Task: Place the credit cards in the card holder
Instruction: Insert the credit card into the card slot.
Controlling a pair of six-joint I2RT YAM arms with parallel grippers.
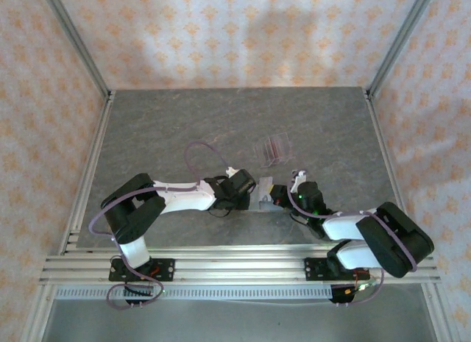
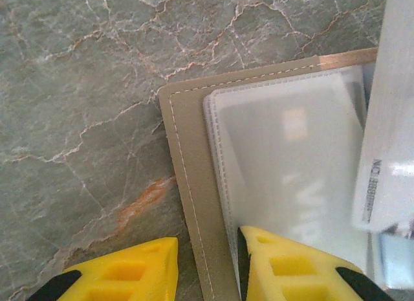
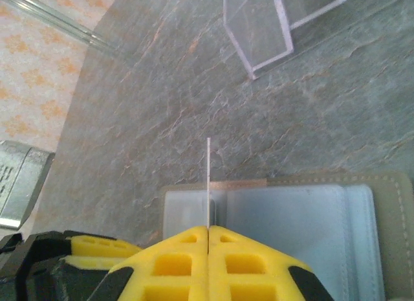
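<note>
Right wrist view has the right tool (image 3: 208,228) clenched on a credit card (image 3: 208,178), edge-on over the open card holder (image 3: 291,210) on the table (image 3: 162,107) — thin, likely stiff and slick, best pinched flat-faced near one end — while the left tool (image 2: 206,246), parted, straddles the holder's edge.

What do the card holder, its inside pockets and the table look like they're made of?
Card holder: likely leather or imitation, matte tan, stitched border. Pockets: clear soft plastic, glossy, ribbed seam along the edge. Table: grey stone-look surface with pale veins; real stone or print, cannot tell.
</note>
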